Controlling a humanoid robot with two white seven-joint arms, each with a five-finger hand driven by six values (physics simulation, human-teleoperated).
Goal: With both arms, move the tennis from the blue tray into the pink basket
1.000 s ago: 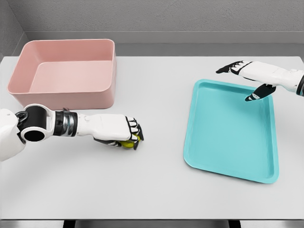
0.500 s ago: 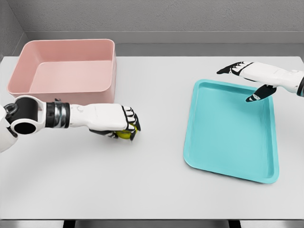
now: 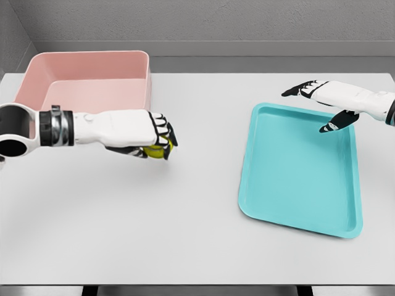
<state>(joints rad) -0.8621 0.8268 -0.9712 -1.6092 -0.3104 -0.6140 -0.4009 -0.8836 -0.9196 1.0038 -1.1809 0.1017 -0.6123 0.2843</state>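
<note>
At the far left of the table stands the pink basket, a deep open bin whose near wall is partly hidden behind the left arm. The left hand hangs in front of the basket's near right corner, fingers curled tight around the tennis ball, of which only a yellow-green sliver shows beneath the knuckles. The ball is therefore out of the tray and held above the table, near the basket but not over its opening. The risk from here looks to lie in the last stretch: the hand appears low against the basket's near wall, so if it travels toward the far left without rising enough, the knuckles or the ball could strike the rim and shove the basket or knock the ball loose. The hold also hides most of the ball, so how securely it sits cannot be judged; a shallow pinch could let it roll out and run across the smooth table. Releasing too early, near the rim, could bounce it out. Well apart on the right lies the blue tray, holding nothing, and over its far right corner hovers the right hand, fingers spread and gripping nothing.
</note>
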